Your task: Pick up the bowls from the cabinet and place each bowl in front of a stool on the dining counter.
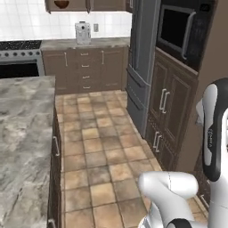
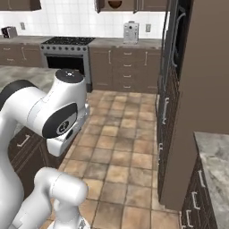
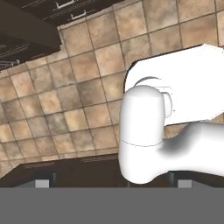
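Observation:
A dark reddish-brown bowl (image 1: 61, 3) sits in the brown wall cabinet (image 1: 75, 5) at the far wall, above the worktop; the right base view has the same bowl (image 2: 115, 3) at its top edge in the cabinet (image 2: 134, 4). The dining counter (image 1: 22, 133) with its marbled stone top runs along the left, near the base. My gripper (image 3: 113, 183) is open and empty, its fingertips (image 3: 42, 183) set wide apart, and it points down at the tiled floor, far from cabinet and bowl. The stool is out of view.
A black stove (image 2: 67, 49) and a white appliance (image 1: 82, 32) stand on the far worktop. A grey fridge (image 1: 142, 67) and tall dark oven cabinets (image 1: 178, 89) line the right side. The tiled floor (image 1: 98, 147) runs between them and the island. Another stone counter (image 2: 214, 156) lies near right.

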